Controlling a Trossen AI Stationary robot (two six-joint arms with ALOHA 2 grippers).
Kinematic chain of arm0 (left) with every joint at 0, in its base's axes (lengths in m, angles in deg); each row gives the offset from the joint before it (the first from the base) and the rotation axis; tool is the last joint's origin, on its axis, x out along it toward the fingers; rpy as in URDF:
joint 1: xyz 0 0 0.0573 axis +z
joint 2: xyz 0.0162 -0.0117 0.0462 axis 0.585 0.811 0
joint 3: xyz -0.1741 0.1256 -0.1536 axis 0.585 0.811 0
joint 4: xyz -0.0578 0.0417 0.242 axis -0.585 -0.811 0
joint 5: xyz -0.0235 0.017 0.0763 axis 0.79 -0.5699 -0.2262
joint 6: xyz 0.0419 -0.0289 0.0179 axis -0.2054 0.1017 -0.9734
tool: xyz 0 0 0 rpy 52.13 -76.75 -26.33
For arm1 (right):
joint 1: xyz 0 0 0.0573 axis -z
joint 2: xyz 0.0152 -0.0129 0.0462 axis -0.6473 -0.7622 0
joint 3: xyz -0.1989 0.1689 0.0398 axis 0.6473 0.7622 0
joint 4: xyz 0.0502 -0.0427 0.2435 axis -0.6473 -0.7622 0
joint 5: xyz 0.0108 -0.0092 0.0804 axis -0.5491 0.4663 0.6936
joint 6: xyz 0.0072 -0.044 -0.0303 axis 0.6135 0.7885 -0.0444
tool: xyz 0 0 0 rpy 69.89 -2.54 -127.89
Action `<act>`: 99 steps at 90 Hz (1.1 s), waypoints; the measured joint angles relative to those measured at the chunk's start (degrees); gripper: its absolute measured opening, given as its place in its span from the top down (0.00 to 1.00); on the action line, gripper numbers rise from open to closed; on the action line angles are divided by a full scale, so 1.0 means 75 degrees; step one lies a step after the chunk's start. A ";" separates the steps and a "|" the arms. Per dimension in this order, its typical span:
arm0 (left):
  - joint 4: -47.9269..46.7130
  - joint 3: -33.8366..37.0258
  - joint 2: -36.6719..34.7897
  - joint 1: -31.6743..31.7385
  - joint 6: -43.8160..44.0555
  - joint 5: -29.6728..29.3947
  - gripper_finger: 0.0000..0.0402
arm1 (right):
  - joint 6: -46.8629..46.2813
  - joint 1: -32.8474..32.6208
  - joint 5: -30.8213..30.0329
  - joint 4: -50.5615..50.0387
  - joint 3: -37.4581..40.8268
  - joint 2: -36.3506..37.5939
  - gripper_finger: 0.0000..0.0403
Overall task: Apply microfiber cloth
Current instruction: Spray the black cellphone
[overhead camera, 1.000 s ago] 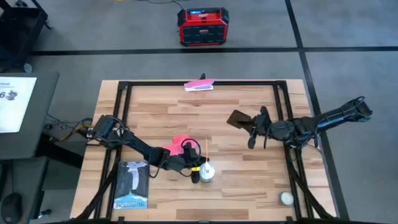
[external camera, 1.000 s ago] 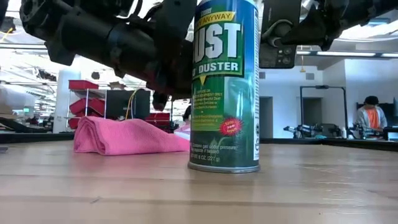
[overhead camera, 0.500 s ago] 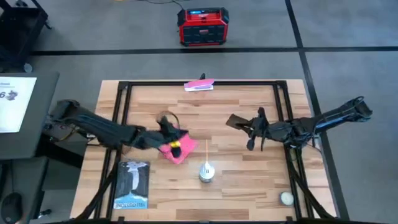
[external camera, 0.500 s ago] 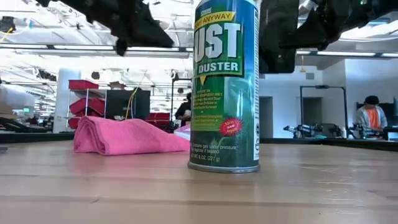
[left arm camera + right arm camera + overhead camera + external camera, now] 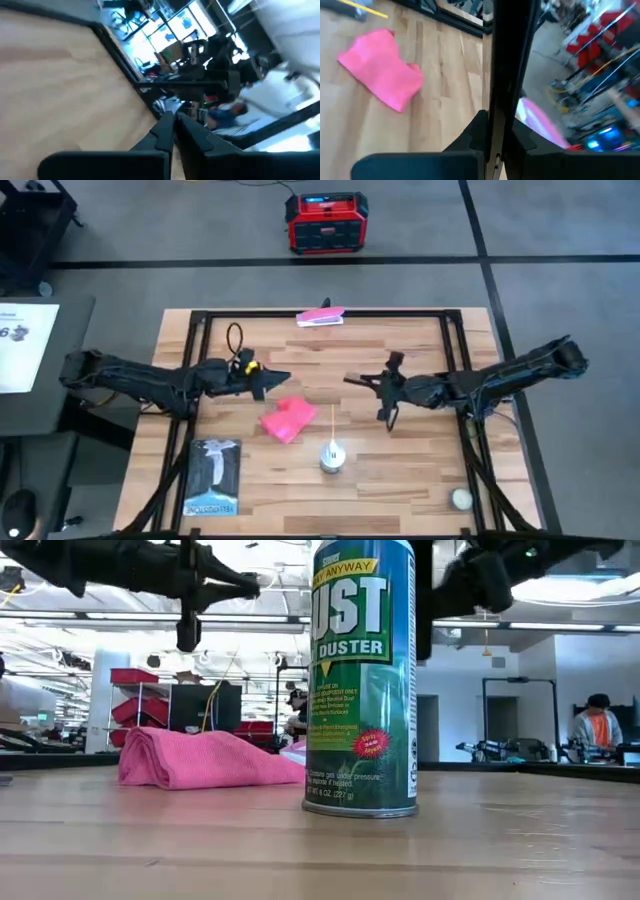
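The left hand (image 5: pixel 268 379) hovers empty, its fingers pressed together, just beside the microfiber cloth (image 5: pixel 288 419). The right hand (image 5: pixel 385 388) grips a black phone (image 5: pixel 506 75) edge-on, above the bench (image 5: pixel 400 470). The cloth lies bunched near the duster can (image 5: pixel 331 457). It looks light, soft and floppy; pinching a raised fold should lift it best.
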 joint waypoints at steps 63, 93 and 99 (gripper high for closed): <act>0.2502 -0.0017 0.1457 -0.0001 0.3860 0.2142 1.00 | 0.4321 -0.1143 -0.2674 0.0714 -0.1878 -0.2648 0.97; 0.2554 -0.0345 0.1881 0.0454 0.5347 0.3183 0.93 | 0.5213 -0.1391 -0.2715 0.1541 -0.1881 -0.2629 0.97; 0.2530 -0.0484 0.2010 0.0508 0.5435 0.3407 0.89 | 0.5237 -0.1390 -0.2711 0.1546 -0.1881 -0.2634 0.97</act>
